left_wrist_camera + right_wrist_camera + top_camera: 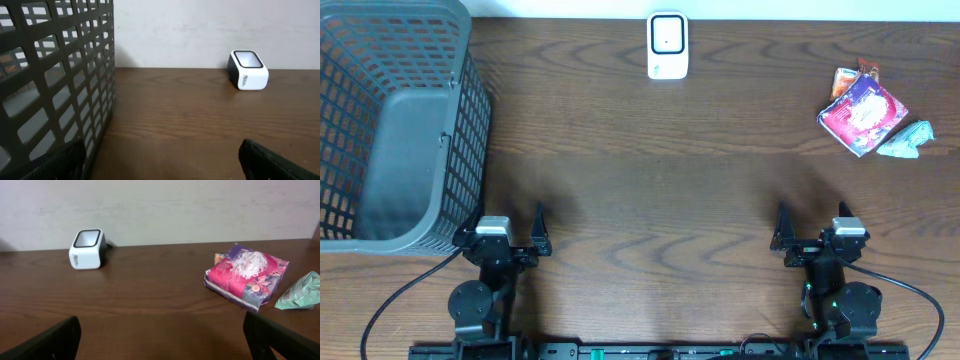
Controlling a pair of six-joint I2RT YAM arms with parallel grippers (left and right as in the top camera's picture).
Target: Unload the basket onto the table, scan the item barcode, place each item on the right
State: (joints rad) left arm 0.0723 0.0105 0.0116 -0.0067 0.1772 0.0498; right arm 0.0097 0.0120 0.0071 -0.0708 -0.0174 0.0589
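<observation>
Both claws, left [510,232] and right [813,232], gape wide and empty, far short of the pink packet [863,112] and scanner [667,46].

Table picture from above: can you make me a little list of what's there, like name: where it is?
scanner: white, far edge, middle
basket: grey mesh, left side, looks empty
pink packet: far right, lying flat
orange packet: partly under the pink one
green packet: crumpled, beside the pink one
left gripper: open, holding nothing
right gripper: open, holding nothing
</observation>
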